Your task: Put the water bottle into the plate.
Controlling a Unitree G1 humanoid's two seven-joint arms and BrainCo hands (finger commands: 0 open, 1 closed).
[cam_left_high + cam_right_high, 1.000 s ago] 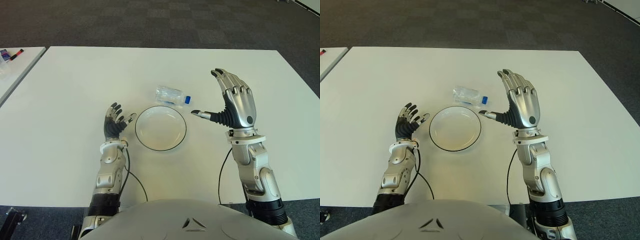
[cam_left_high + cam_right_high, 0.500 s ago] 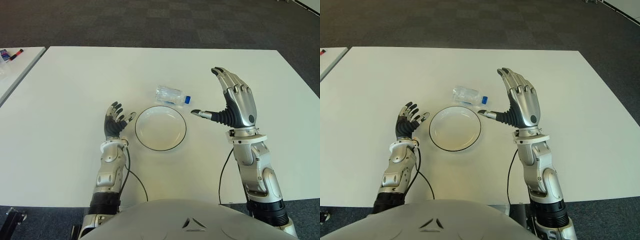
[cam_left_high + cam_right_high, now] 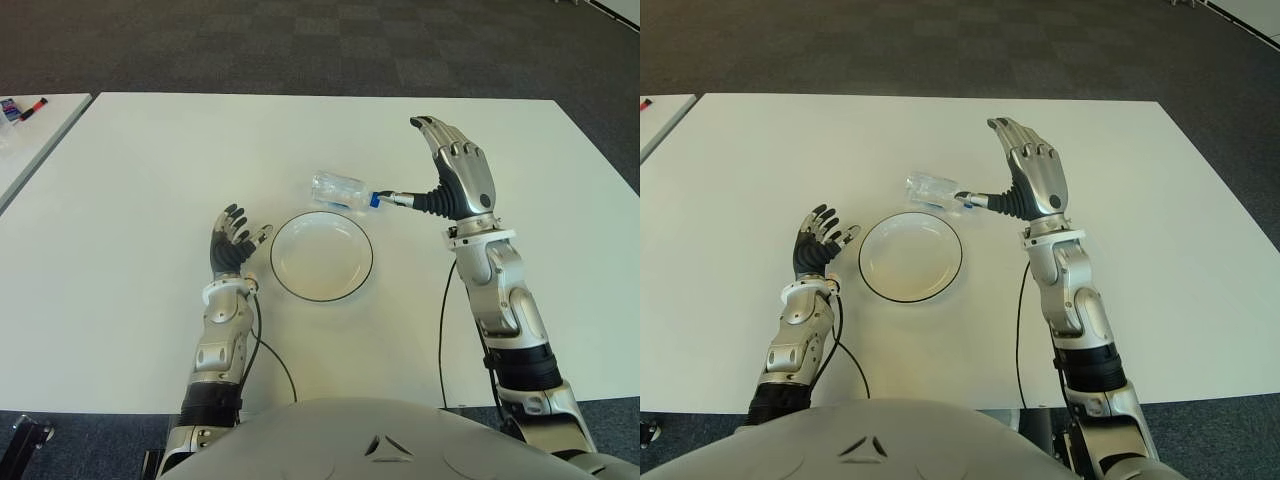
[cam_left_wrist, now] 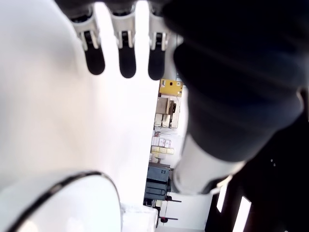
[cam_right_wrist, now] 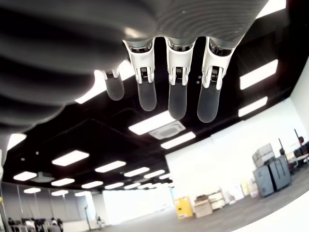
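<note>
Left eye view, right hand (image 3: 455,180) spread wide, empty, thumb at bottle (image 3: 343,190) cap, bottle lying beyond plate (image 3: 321,255), left hand (image 3: 233,243) open left of plate.

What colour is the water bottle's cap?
Blue. The cap of the clear water bottle shows best in the left eye view.

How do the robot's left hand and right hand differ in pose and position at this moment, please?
The right hand is raised, fingers upright, thumb tip at the water bottle cap; the left hand shows lower, beside the plate on its left. The right hand is beyond the plate's far right edge; the left is nearer the robot. Both are open and hold nothing.
</note>
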